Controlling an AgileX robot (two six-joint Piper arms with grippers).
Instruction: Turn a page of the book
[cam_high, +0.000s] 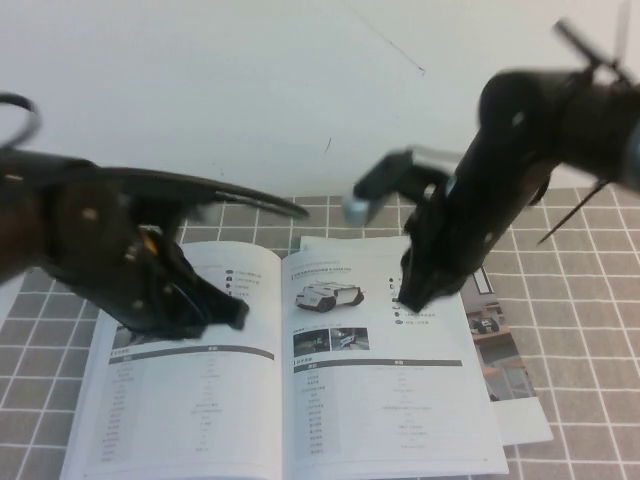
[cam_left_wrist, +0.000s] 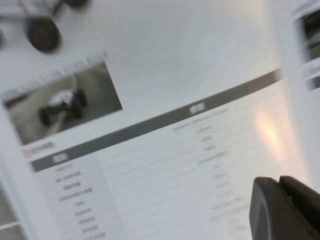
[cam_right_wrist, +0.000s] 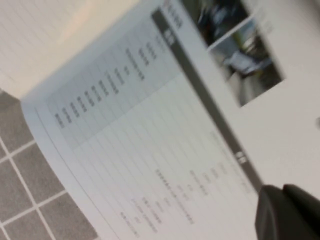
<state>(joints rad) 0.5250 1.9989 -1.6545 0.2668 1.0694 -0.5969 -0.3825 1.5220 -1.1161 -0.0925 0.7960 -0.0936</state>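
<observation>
The book (cam_high: 300, 400) lies open on the tiled mat, white pages with tables and small robot photos facing up. My left gripper (cam_high: 235, 318) is shut and empty, its tip well above the upper part of the left page. My right gripper (cam_high: 408, 300) is shut and empty, its tip well above the upper part of the right page. The left wrist view shows the page (cam_left_wrist: 165, 115) under the closed fingers (cam_left_wrist: 287, 210). The right wrist view shows the page (cam_right_wrist: 165, 125) and the closed fingers (cam_right_wrist: 287, 212).
A grey tiled mat (cam_high: 580, 300) covers the table under the book. Another booklet sticks out under the right page. A white wall (cam_high: 300, 90) stands behind. The mat also shows in the right wrist view (cam_right_wrist: 30, 190).
</observation>
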